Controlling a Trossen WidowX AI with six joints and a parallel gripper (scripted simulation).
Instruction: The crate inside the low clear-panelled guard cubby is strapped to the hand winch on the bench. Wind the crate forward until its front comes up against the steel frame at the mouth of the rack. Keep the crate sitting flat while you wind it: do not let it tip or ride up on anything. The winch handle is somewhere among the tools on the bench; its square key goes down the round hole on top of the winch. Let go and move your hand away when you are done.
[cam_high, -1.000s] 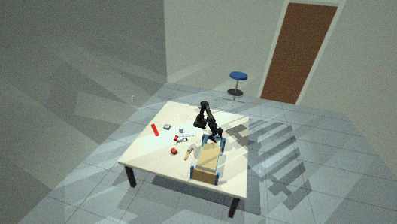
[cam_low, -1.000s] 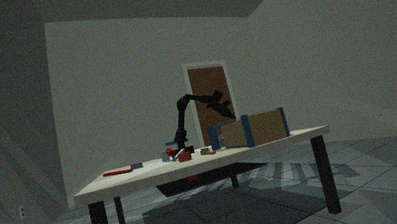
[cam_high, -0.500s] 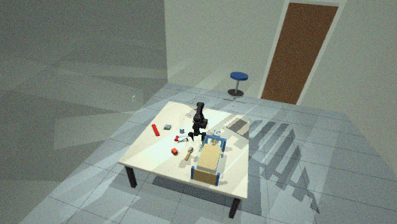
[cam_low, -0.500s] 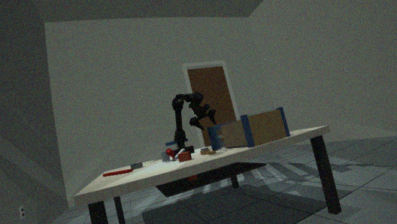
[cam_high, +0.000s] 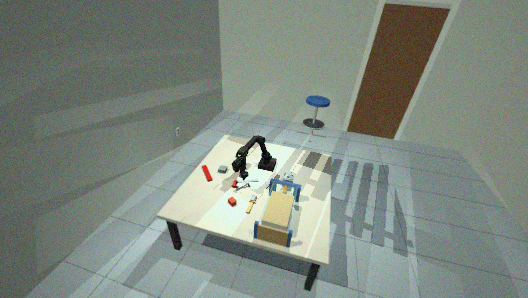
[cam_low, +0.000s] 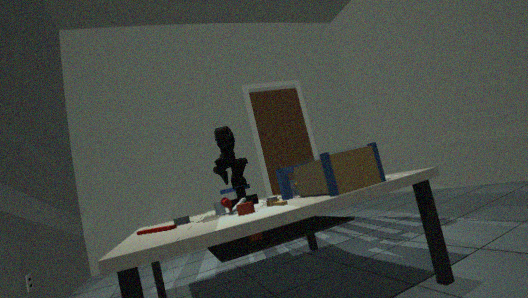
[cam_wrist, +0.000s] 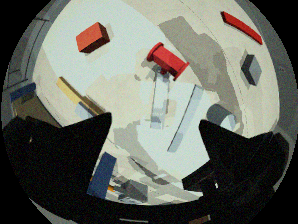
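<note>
The winch handle has a red grip (cam_high: 235, 184) (cam_low: 226, 202) (cam_wrist: 167, 61) and a pale bar (cam_wrist: 159, 102), lying on the bench. My gripper (cam_high: 244, 175) (cam_wrist: 157, 120) is open and empty above it, the bar showing between the fingertips in the wrist view. The tan crate (cam_high: 278, 207) (cam_low: 355, 170) looks flat inside the cubby. A short orange strap (cam_high: 285, 190) shows between its front and the blue mouth frame (cam_high: 276, 183) (cam_low: 285, 184) (cam_wrist: 103, 172). The grey winch (cam_high: 288, 176) stands beyond that frame. Its top hole is too small to see.
A second pale bar (cam_wrist: 185, 117) and a grey cylinder (cam_wrist: 221, 117) lie beside the handle. A yellow-handled tool (cam_high: 250, 205) (cam_wrist: 70, 90), red block (cam_high: 232, 201) (cam_low: 245, 208) (cam_wrist: 92, 39), red bar (cam_high: 207, 173) (cam_low: 157, 230) (cam_wrist: 242, 28) and grey block (cam_high: 222, 169) (cam_low: 181, 220) (cam_wrist: 251, 70) lie around.
</note>
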